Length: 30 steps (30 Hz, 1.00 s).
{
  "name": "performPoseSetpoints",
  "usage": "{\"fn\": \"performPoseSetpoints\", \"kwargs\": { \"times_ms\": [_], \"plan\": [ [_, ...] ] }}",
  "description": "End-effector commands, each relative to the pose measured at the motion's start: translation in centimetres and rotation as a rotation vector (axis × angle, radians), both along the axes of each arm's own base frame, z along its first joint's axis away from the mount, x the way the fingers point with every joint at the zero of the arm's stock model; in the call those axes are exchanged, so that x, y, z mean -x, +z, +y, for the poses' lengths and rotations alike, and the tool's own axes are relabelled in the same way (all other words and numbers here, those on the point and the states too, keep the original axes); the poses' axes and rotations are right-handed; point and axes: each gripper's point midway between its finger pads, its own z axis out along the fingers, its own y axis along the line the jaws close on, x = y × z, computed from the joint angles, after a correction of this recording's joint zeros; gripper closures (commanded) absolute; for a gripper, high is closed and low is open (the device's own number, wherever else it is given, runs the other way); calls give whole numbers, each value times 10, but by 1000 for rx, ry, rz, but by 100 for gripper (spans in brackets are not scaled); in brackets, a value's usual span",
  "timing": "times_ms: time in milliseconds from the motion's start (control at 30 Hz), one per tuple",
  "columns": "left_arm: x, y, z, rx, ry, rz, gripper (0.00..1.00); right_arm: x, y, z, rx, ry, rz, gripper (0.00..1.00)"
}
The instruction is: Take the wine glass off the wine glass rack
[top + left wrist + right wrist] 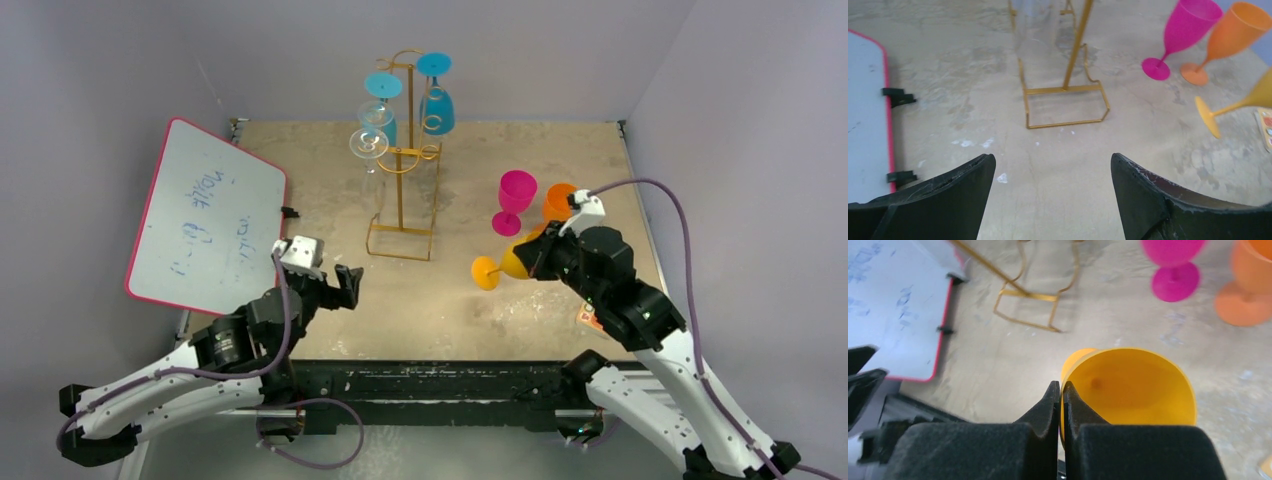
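Observation:
The gold wire wine glass rack (402, 190) stands at the back middle of the table, its base also in the left wrist view (1065, 90). Upside down on its hooks hang two blue wine glasses (437, 100) and clear ones (370, 145). My right gripper (535, 262) is shut on the rim of a yellow wine glass (1133, 385), one finger inside the bowl. That glass is tilted on its side to the right of the rack, foot pointing left (485, 272). My left gripper (1053, 162) is open and empty, high over the table in front of the rack.
A pink glass (516, 200) and an orange glass (558, 203) stand upright at the right, just behind the yellow one. A red-edged whiteboard (205, 215) leans at the left. A small coloured card (1265, 127) lies near the right front edge.

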Motion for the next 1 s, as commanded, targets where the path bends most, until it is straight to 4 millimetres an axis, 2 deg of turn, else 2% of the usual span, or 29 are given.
{"fn": "performPoseSetpoints", "kwargs": {
  "times_ms": [0, 133, 300, 367, 467, 567, 700, 900, 967],
  "plan": [
    [-12, 22, 48, 77, 300, -12, 14, -13, -7, -53, 45, -331, -1, 100],
    [-11, 28, 69, 122, 401, -16, 14, -15, -6, -74, 48, -453, -19, 100],
    [-9, 34, 78, 175, 443, -16, 14, -3, 9, -135, 75, -756, -88, 100],
    [-8, 34, 79, 186, 446, -7, 14, 1, 17, -145, 69, -788, -131, 100],
    [-8, 35, 77, 199, 440, -2, 14, 2, 22, -145, 72, -775, -145, 100],
    [-8, 34, 77, 192, 437, 0, 14, 1, 7, -140, 88, -784, -71, 100],
    [-5, 34, 81, 191, 431, 7, 14, -3, -2, -119, 62, -695, -11, 100],
    [-2, 35, 87, 264, 442, -4, 14, -15, -19, -116, 160, -714, 44, 100],
    [-2, 35, 86, 270, 432, -4, 14, -22, -30, -122, 238, -752, 54, 100]
  ]
}}
